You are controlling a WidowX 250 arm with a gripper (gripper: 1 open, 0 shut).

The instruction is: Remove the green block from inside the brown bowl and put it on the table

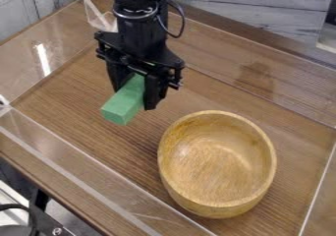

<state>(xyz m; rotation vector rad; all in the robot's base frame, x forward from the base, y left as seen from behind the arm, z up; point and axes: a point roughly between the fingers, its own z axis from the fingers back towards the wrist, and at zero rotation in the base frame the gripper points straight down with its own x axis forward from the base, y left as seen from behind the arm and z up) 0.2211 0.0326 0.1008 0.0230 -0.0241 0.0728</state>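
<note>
The green block (124, 104) is a plain, bright green rectangular bar, elongated, with flat faces and square ends; no markings are visible on it. It hangs tilted, its upper end clamped between the black fingers of the gripper (140, 83), its lower end pointing down and to the left. The jaws are clenched on the block. The block is outside the brown bowl (217, 161), held above the table (79, 132) to the upper left of the bowl and apart from it; whether its lower end touches the tabletop cannot be told.

The brown bowl is round, deep and thick-rimmed, of light tan wood with visible grain. It sits upright on the table at lower right, and its interior holds nothing.

The table is brown wood-grain with darker streaks running along it. Low clear plastic walls (46, 63) border it, showing glare and reflections. Beyond the far wall at upper right lies a pale, mottled surface (282, 14). Dark framework (27, 215) shows under the table's near left edge
</note>
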